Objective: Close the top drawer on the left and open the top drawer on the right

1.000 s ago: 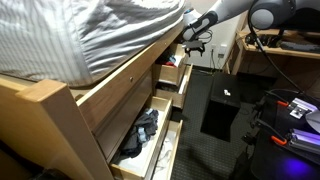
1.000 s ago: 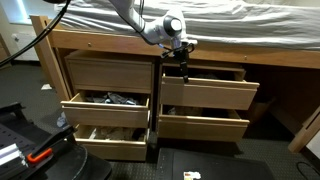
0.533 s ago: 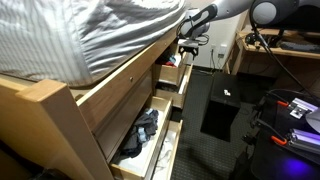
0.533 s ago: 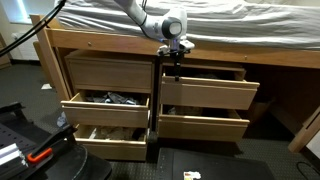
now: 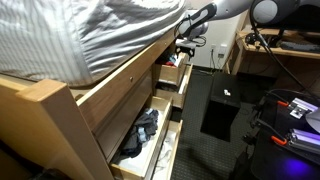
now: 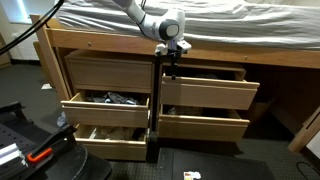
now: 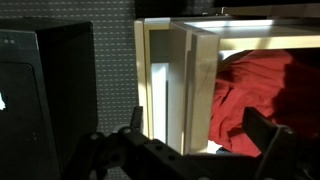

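Currently the gripper is hanging with jaws spread wide, gripping nothing. The top right drawer is sitting pulled out just below it, with a red cloth lying inside under the fingers. The top left drawer is sitting shut beside the gripper.

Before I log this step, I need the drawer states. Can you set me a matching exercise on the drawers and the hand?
Things:
1. top left drawer
2. middle left drawer
3. top right drawer
4. hand

States:
a. pulled out, red fabric inside
b. fingers apart, by the centre divider
c. shut
d. pulled out, dark clothes inside

Pairs: 1-c, 2-d, 3-a, 4-b
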`<state>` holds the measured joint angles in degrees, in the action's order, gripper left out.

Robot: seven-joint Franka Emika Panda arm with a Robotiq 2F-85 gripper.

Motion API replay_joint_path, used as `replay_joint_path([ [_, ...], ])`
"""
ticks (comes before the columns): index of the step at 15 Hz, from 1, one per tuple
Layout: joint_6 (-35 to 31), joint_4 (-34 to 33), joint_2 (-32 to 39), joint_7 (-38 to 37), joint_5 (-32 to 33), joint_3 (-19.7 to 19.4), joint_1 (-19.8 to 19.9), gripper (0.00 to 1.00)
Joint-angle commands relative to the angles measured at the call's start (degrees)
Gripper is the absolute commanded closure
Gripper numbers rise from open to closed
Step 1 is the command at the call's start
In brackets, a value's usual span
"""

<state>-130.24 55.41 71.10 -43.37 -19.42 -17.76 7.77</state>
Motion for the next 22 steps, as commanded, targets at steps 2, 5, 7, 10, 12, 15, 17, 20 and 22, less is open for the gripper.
replay_joint_path([
  [2,-5.7,2.6,0.0,7.6,-0.5,2.1,1.3,0.00],
  [5,-2.9,-1.9,4.3,3.0,4.3,1.8,2.6,0.00],
  [7,-4.3,1.2,2.3,4.5,1.8,0.8,1.0,0.00],
  [10,-4.4,0.9,2.5,4.5,1.8,0.8,0.8,0.00],
  [12,-4.4,0.6,2.5,4.5,1.8,0.8,0.7,0.00],
  [15,-4.4,0.6,2.5,4.5,1.8,0.8,0.8,0.00],
  [17,-5.9,1.0,3.1,5.2,1.5,1.1,1.2,0.00],
  [20,-13.6,9.7,2.1,13.3,0.0,2.7,4.7,0.00],
  [22,-16.6,13.3,1.1,13.3,-0.7,1.4,4.9,0.00],
])
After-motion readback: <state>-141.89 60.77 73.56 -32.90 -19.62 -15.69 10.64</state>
